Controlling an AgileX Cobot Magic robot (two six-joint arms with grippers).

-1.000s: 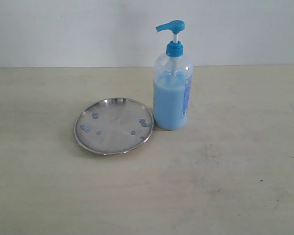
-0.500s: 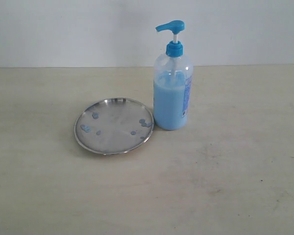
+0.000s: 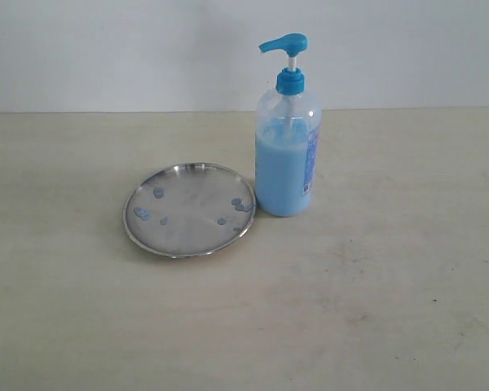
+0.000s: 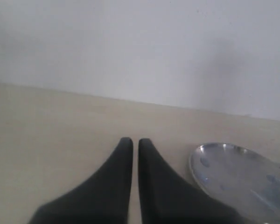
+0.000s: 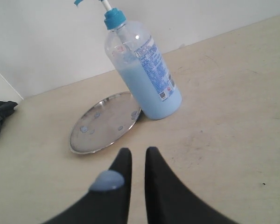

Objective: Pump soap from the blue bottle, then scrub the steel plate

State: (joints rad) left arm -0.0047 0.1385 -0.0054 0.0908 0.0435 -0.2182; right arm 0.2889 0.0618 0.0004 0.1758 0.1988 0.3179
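Blue bottle [image 3: 287, 155] tall, just beside steel plate [image 3: 189, 209]; left gripper [image 4: 131, 142] and right gripper [image 5: 138, 151] fingers near-together, so an off-centre pump press could topple it.

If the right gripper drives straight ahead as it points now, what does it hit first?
Probably the rim of the plate beside the bottle, after a stretch of table. The right gripper aims about there, though depth is unclear.
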